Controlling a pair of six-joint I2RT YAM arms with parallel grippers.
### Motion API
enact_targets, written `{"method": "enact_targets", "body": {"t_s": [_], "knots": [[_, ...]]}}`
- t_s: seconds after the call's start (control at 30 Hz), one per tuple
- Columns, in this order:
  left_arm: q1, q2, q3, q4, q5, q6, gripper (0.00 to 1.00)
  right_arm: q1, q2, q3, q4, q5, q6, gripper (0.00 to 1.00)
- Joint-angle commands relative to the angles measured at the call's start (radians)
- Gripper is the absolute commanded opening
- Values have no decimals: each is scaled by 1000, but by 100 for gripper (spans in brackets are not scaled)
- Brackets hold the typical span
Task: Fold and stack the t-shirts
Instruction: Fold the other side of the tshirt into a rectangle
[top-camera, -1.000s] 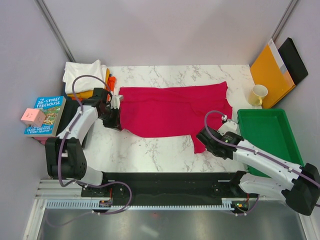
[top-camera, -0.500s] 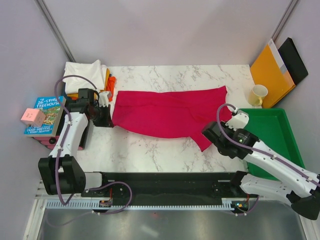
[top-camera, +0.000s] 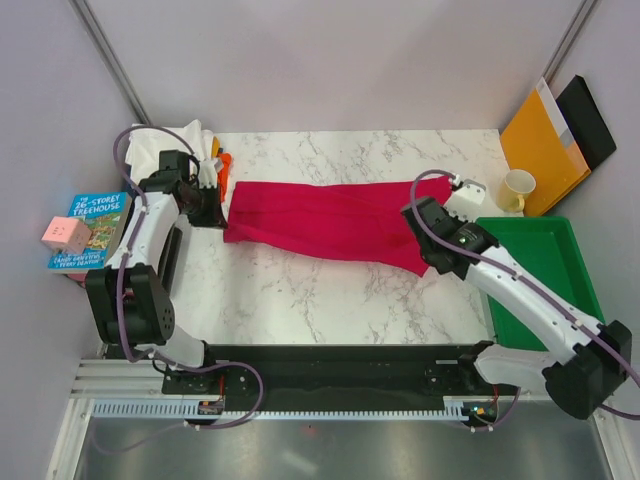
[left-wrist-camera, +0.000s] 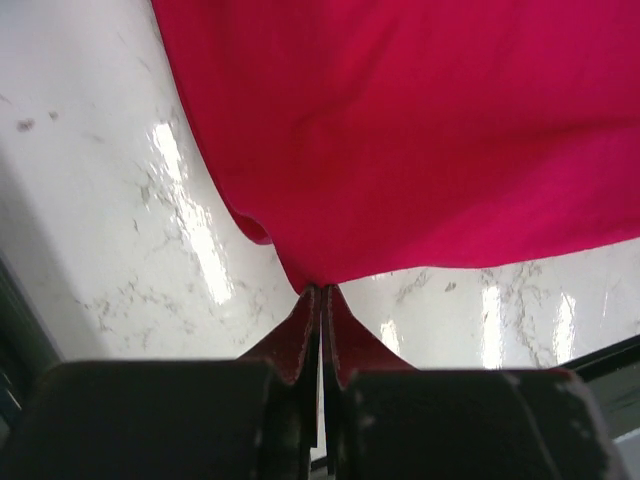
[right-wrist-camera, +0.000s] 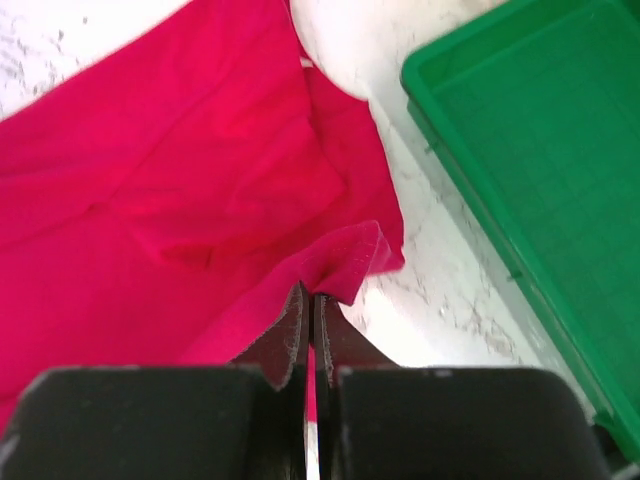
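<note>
Crimson t-shirt (right-wrist-camera: 150, 200) sits pinched in right end effector (right-wrist-camera: 309, 297), shown only wrist-side.

walls (top-camera: 330, 60): plain pale grey | table (top-camera: 300, 300): white marble-patterned top | light: bright glare patches on tabletop

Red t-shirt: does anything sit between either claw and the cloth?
Nothing visible does. The left claw is shut on the red t-shirt at its left edge, and the right claw at its right edge. Both wrist views show cloth pinched directly at the tips.
</note>
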Motion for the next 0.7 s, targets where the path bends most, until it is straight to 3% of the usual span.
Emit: {"method": "enact_targets", "body": {"t_s": [0.0,0.3,0.67], "knots": [[6,71,127,87,6,-23,2,-90,111,87,242,-27,-234,0],[6,242,263,153,8,-40,2,-277,358,223,417,-129,-354,0],[-27,422,368,170,-10,-54,2,-345,563,349,509,-173,-420,0]]}}
